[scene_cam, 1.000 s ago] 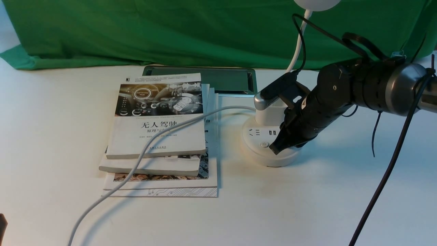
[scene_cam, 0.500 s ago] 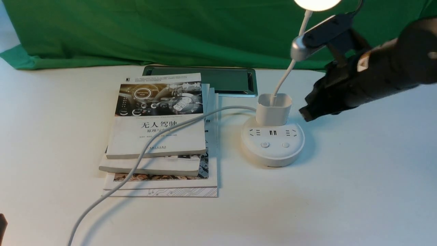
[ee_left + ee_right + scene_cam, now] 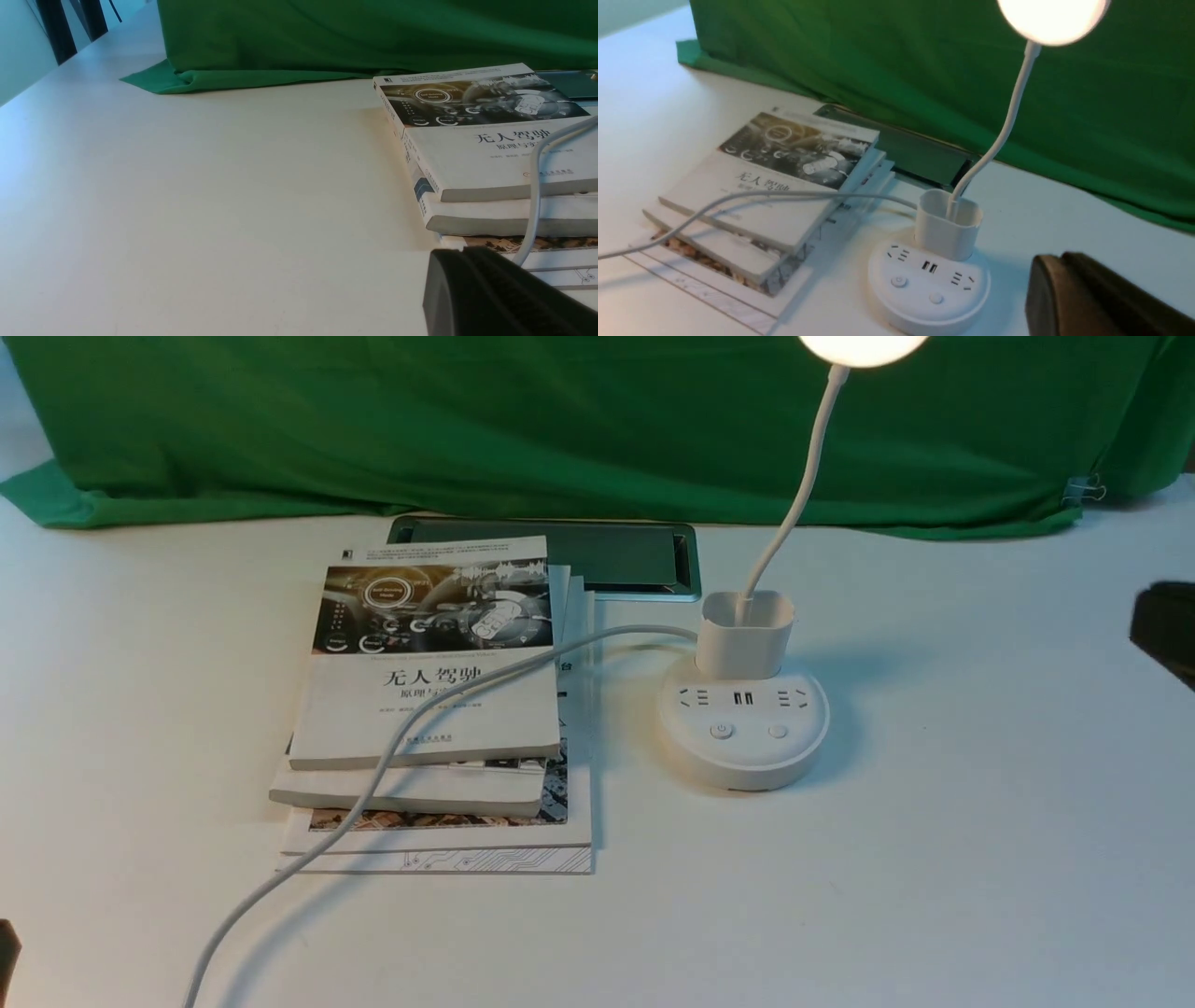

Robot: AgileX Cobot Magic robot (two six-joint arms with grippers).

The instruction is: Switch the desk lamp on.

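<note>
The white desk lamp stands right of centre on the table, its round puck base (image 3: 744,737) showing sockets, USB ports and two buttons, with a cup holder (image 3: 745,633) and a thin neck (image 3: 801,476). Its round head (image 3: 861,345) glows; it also glows in the right wrist view (image 3: 1052,18). My right gripper (image 3: 1162,625) is at the right edge, well away from the base, its jaws pressed together and empty (image 3: 1057,261). My left gripper (image 3: 460,254) rests low near the books, jaws together; only a dark tip (image 3: 6,943) shows in front.
A stack of books (image 3: 429,709) lies left of the lamp, with the lamp's white cable (image 3: 392,756) draped over it toward the front edge. A dark recessed panel (image 3: 597,555) sits behind. A green cloth (image 3: 467,420) covers the back.
My right gripper lifted off the base's right button and drew back to the right edge. The lamp head went from unlit to glowing.
</note>
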